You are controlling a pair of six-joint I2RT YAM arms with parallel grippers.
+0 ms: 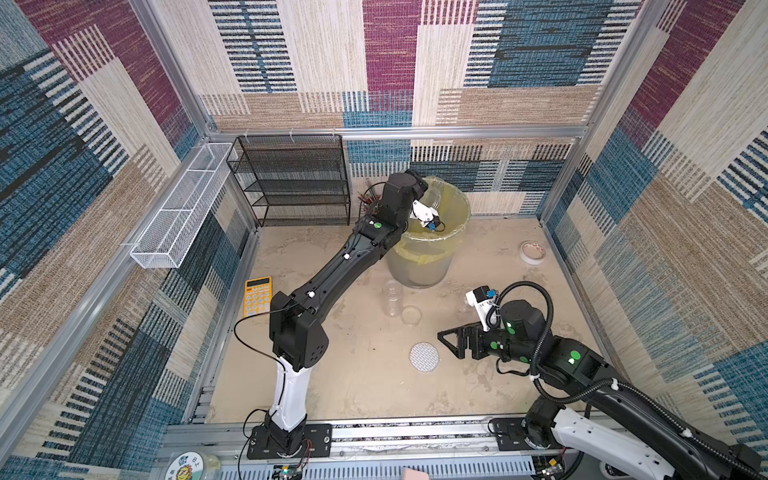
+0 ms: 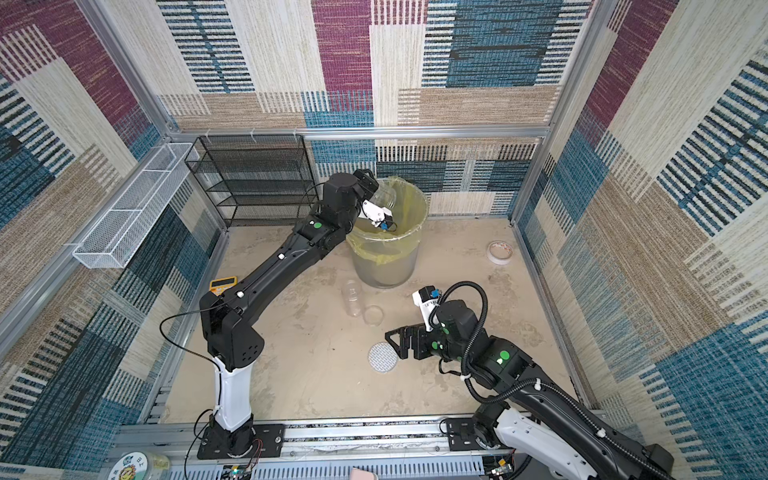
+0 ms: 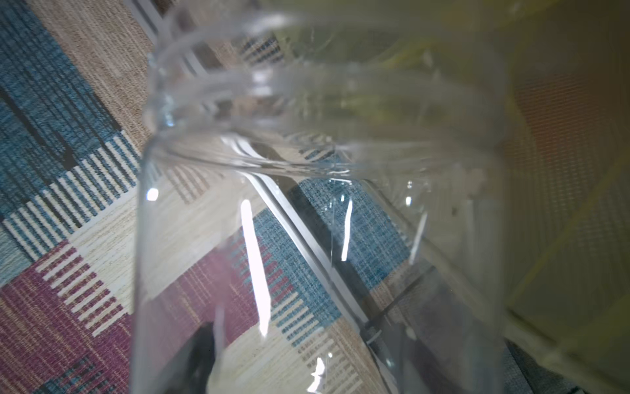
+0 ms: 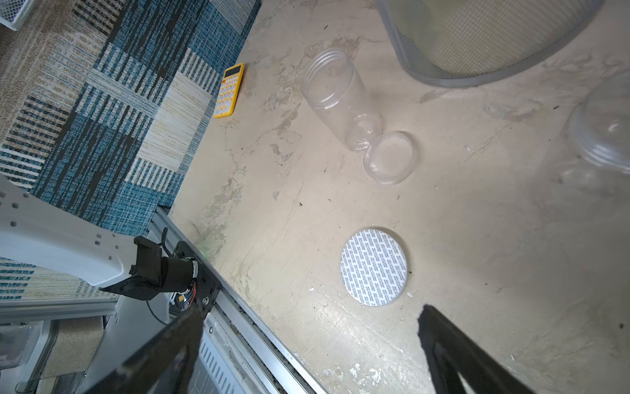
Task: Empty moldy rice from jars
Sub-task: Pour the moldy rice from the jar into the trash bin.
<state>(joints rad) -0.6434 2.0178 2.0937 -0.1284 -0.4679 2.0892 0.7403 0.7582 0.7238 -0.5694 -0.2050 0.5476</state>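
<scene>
My left gripper is shut on a clear lidless jar, tilted mouth-down over the bin lined with a yellow bag. That jar fills the left wrist view, and a pale whitish patch that may be moldy rice shows by its neck. A smaller clear jar lies open on its side on the floor, with a clear lid beside it. The white grid-patterned lid lies flat just in front of my right gripper, which is open and empty. The edge of another clear jar shows in the right wrist view.
A yellow calculator lies by the left wall and a tape roll near the right wall. A black mesh shelf stands at the back left. A white wire basket hangs on the left wall.
</scene>
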